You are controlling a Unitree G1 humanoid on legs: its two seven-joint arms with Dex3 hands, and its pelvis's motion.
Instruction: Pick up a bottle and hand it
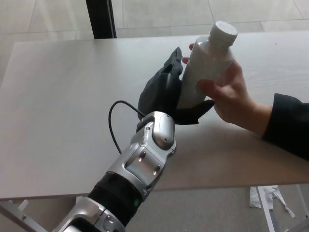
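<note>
pale table (58, 111), left hand (166, 92) and person's hand (231, 96) around bottle (205, 63)

Plain indoor room: pale wood-grain table (58, 111), tiled floor (159, 14).

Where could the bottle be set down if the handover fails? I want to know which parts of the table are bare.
The table is bare across its left half, from the black post down to the near edge. The far right corner is bare too. It is crowded mid-table, where the left hand, the bottle and a person's hand meet.
</note>
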